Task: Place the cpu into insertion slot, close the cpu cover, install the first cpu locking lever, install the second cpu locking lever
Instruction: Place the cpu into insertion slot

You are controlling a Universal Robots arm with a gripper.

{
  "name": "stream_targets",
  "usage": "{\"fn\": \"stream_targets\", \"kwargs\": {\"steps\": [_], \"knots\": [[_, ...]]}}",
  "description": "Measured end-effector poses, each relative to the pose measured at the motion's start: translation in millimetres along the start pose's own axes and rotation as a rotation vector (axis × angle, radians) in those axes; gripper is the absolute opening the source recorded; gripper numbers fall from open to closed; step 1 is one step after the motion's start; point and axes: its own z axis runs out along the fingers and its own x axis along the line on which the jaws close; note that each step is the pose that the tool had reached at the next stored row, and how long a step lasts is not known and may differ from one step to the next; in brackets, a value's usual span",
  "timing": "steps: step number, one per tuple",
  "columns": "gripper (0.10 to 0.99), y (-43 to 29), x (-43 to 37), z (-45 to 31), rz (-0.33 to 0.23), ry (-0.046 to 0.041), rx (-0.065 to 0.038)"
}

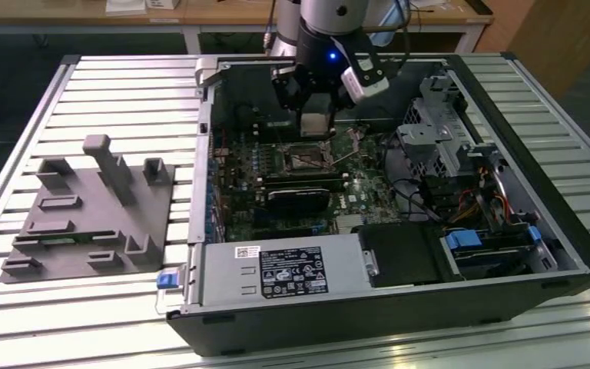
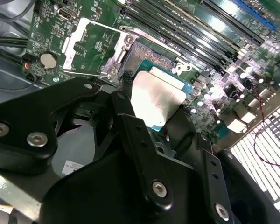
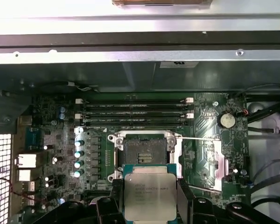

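holding flat square cpu (image 3: pixel 146 198) btwn jaws: pale silver top, teal rim.

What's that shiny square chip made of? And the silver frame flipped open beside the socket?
The chip looks like metal on top: matt silver-grey with a soft glare, on a thin green base. The frame looks like thin stamped sheet metal, maybe steel: bright, reflective, with a cut-out window. Which metal it is can't be told.
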Motion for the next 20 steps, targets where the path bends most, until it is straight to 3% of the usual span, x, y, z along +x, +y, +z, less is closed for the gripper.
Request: {"fn": "stream_targets", "kwargs": {"steps": [14,20], "knots": [[0.537,-1.4,-0.4,25.0,0.0,-0.0036,0.0],[0.537,-1.5,-0.4,25.9,0.0,-0.0039,0.0]]}}
